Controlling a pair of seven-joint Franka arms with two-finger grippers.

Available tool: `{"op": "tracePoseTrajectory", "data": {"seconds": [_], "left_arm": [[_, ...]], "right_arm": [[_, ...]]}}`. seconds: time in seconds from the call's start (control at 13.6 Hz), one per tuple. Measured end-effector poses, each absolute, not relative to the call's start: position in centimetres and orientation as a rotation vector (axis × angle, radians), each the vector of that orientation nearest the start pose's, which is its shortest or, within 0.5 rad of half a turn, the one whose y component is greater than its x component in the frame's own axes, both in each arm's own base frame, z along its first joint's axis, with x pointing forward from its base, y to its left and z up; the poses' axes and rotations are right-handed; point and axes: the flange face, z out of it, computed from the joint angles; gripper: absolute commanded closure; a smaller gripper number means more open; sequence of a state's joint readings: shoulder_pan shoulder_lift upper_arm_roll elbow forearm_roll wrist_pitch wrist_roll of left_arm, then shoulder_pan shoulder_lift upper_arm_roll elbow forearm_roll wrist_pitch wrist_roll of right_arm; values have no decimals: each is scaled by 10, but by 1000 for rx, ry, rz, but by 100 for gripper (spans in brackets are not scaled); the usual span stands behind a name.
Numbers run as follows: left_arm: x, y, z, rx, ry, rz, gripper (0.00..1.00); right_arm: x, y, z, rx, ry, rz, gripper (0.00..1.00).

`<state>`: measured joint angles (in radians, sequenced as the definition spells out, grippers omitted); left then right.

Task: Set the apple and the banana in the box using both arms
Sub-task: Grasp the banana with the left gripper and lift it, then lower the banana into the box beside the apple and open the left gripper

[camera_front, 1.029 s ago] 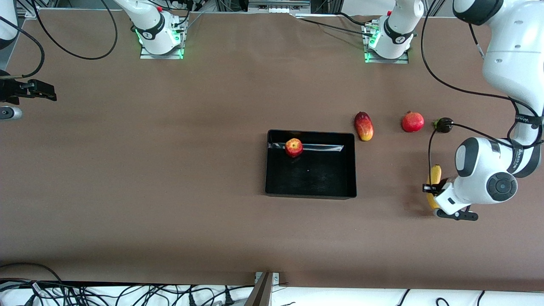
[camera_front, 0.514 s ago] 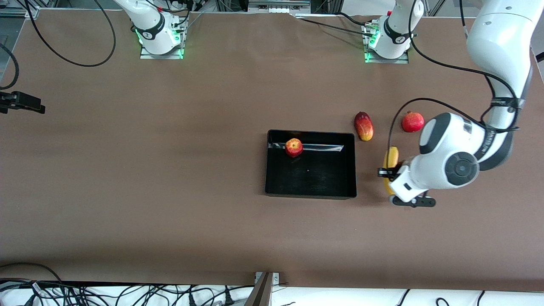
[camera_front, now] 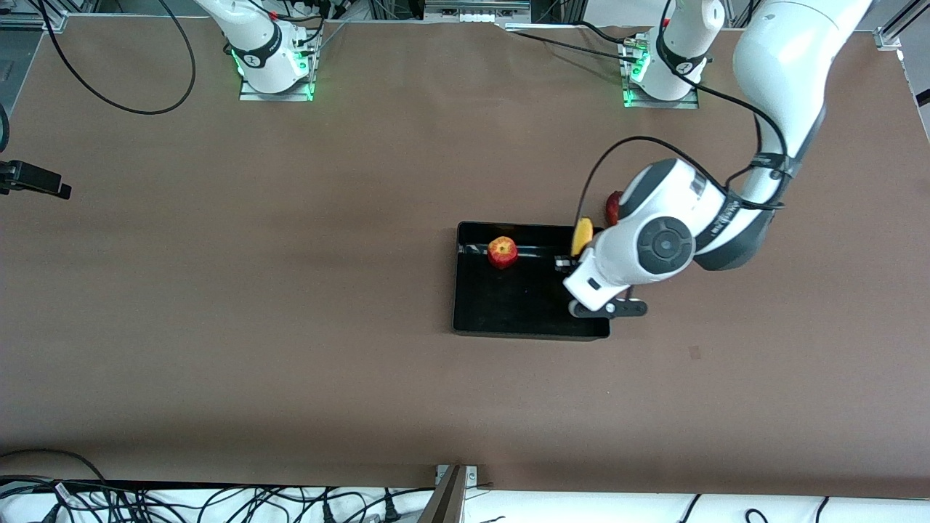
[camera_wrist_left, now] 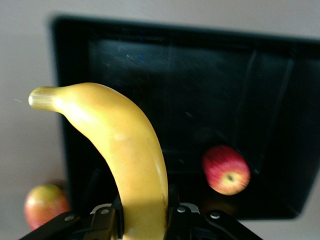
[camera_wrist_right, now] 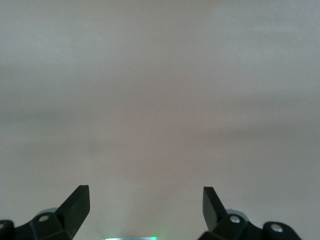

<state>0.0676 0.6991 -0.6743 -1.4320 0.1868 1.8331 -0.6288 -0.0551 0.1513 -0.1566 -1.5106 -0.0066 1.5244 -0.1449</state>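
Observation:
My left gripper [camera_front: 574, 265] is shut on the yellow banana [camera_front: 581, 236] and holds it in the air over the end of the black box [camera_front: 530, 335] toward the left arm. In the left wrist view the banana [camera_wrist_left: 125, 150] stands up between the fingers [camera_wrist_left: 102, 220], with the box [camera_wrist_left: 200, 75] below. The red-yellow apple [camera_front: 502, 252] lies inside the box near its rim farthest from the front camera, and also shows in the left wrist view [camera_wrist_left: 226, 170]. My right gripper [camera_wrist_right: 146, 200] is open and empty over bare table, at the right arm's end [camera_front: 36, 180].
A red-yellow mango [camera_front: 612, 207] lies just outside the box toward the left arm's end, mostly hidden by the left arm; it also shows in the left wrist view [camera_wrist_left: 45, 205]. Brown table surface surrounds the box. Cables run along the table's edges.
My left arm has carried the banana from over the table at the left arm's end to over the box. The right gripper has drifted slightly toward the view's edge.

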Motion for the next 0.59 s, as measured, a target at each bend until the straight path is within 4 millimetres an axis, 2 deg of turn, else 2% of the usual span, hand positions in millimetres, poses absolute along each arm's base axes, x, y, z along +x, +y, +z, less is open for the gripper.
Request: {"op": "tracePoseTrajectory", "data": {"seconds": [0.15, 0.29, 0.59], "left_arm": [[618, -325, 331, -3260, -59, 402, 100], [616, -333, 322, -3270, -47, 401, 100], [626, -322, 288, -3280, -97, 397, 100]], "right_arm": [[580, -115, 567, -3135, 97, 204, 0], [580, -114, 568, -3129, 96, 199, 0], [586, -115, 574, -3144, 95, 90, 0]]}}
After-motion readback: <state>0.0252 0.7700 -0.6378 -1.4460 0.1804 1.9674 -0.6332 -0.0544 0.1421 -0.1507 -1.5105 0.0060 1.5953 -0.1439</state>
